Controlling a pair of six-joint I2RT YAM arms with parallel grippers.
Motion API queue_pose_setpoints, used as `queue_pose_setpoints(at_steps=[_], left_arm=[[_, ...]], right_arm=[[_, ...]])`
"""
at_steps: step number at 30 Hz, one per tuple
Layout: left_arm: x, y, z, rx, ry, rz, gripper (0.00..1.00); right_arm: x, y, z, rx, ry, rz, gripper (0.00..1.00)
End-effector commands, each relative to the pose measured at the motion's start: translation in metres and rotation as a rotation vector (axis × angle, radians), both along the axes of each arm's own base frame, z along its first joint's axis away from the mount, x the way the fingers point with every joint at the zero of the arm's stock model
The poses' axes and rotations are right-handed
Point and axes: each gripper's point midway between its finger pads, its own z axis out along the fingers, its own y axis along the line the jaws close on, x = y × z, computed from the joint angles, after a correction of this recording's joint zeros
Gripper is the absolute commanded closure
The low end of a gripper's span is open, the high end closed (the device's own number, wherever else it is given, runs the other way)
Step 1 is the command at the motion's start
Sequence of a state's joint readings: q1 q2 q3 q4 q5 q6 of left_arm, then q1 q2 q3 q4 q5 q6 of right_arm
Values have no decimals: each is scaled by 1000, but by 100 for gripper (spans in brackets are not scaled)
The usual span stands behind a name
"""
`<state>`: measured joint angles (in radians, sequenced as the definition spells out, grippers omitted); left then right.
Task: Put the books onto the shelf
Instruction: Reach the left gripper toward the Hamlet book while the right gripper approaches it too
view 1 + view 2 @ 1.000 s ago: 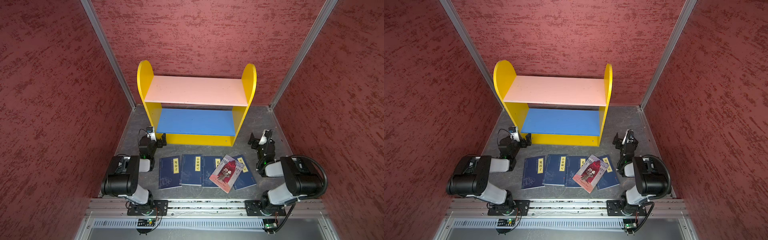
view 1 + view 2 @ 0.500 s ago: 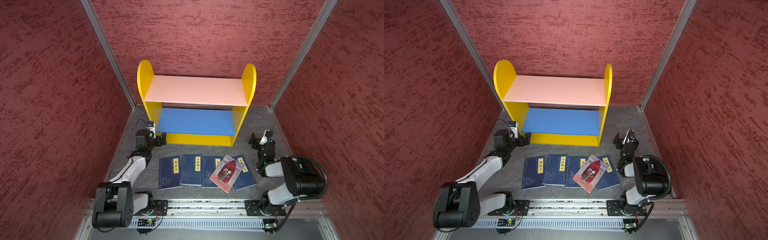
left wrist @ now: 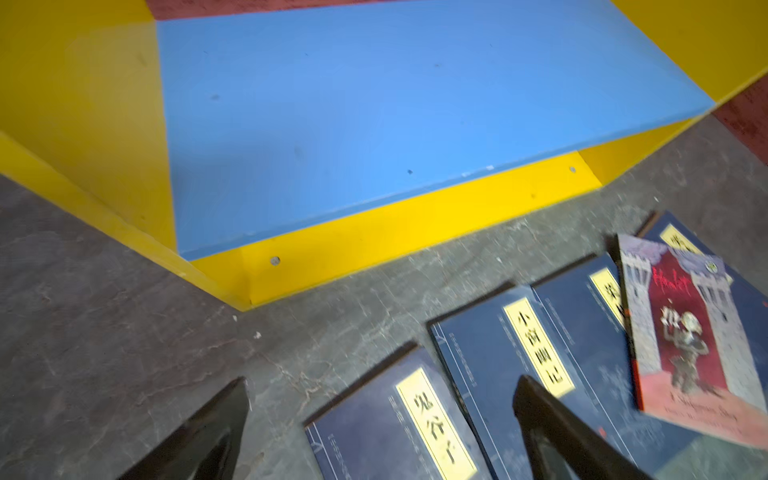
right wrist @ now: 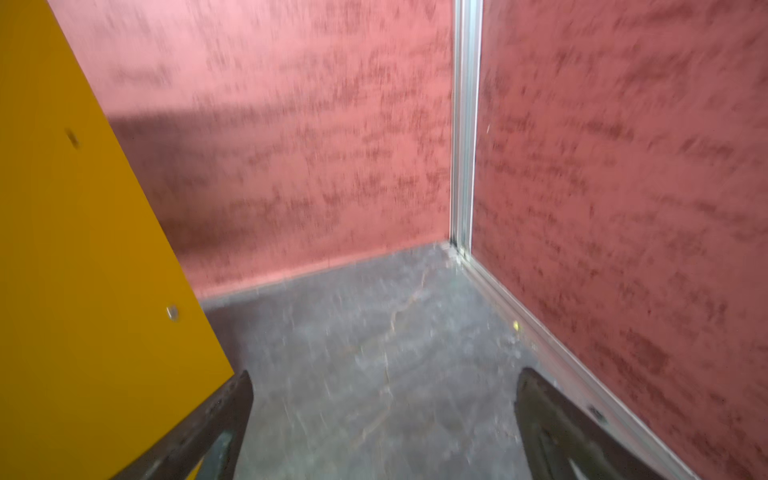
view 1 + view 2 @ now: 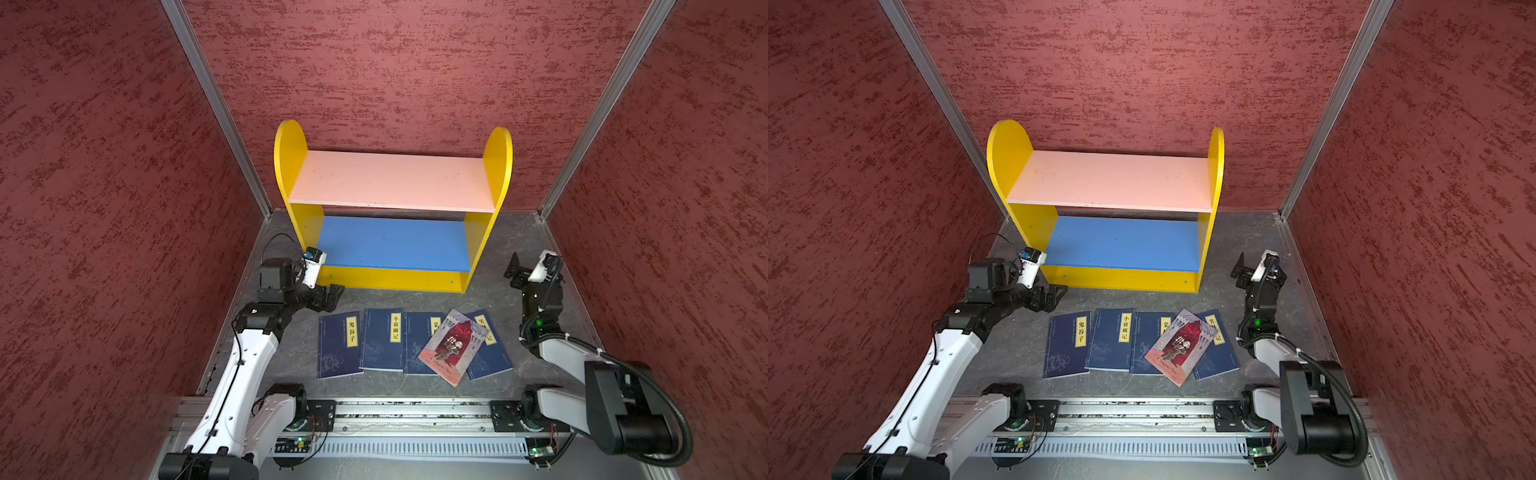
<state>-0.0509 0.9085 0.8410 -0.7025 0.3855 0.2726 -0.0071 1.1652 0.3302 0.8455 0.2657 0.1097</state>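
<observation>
Several books lie flat in a row on the grey floor in front of the shelf [image 5: 490, 178]. The leftmost navy book [image 5: 338, 345] [image 3: 395, 424] has more navy ones to its right, and a red-and-grey book [image 5: 453, 347] [image 3: 681, 332] lies tilted on top of two of them. The shelf's pink upper board [image 5: 390, 178] and blue lower board [image 5: 392, 243] are bare. My left gripper [image 5: 332, 295] [image 3: 382, 380] is open, raised by the shelf's front left corner, just behind the leftmost book. My right gripper [image 5: 515, 270] [image 4: 382, 374] is open beside the shelf's right panel [image 4: 83, 249], holding nothing.
Red textured walls [image 5: 104, 208] close in the left, back and right sides, with metal corner posts [image 5: 216, 104]. A metal rail [image 5: 415, 415] carrying both arm bases runs along the front edge. Bare grey floor [image 4: 374, 332] lies between the shelf's right panel and the right wall.
My left arm has unfolded and stretched forward, and its gripper has shifted slightly right and nearer the books. The right arm has raised its gripper. Books and shelf are unchanged.
</observation>
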Motion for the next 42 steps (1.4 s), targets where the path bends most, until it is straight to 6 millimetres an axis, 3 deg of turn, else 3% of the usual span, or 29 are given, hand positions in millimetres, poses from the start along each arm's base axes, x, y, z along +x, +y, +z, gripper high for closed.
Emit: queue_pose_setpoints(at_steps=[1,3,6,9,13,16,20,24,30,35,42], left_arm=[[-30,-13,-9,25,128,-104,1],[-35,-20,-5,26,155,-134,0],[-39,-32,3,24,195,-167,1],[-44,-46,10,-15,255,-182,1],[-54,-70,14,-78,318,-225,1],[-70,-94,17,-94,372,-309,1],[-86,-122,8,-91,434,-380,1],[-89,-151,5,-83,396,-445,1],[-79,-190,-6,-128,314,-460,1],[-76,-215,-24,-187,424,-456,1],[-69,-233,-48,-222,404,-509,1]], right_arm=[[-5,-7,-15,97,153,-69,1],[-12,-9,-8,213,205,-108,1],[-26,6,3,328,284,-43,1],[-44,25,2,464,315,31,1],[-72,40,-32,628,523,17,1],[-94,66,-57,733,694,88,1],[-117,101,-74,853,862,199,1],[-141,126,-81,962,916,290,1],[-164,152,-108,1086,993,364,1],[-178,157,-127,1061,1049,342,1],[-183,154,-140,1020,1045,308,1]])
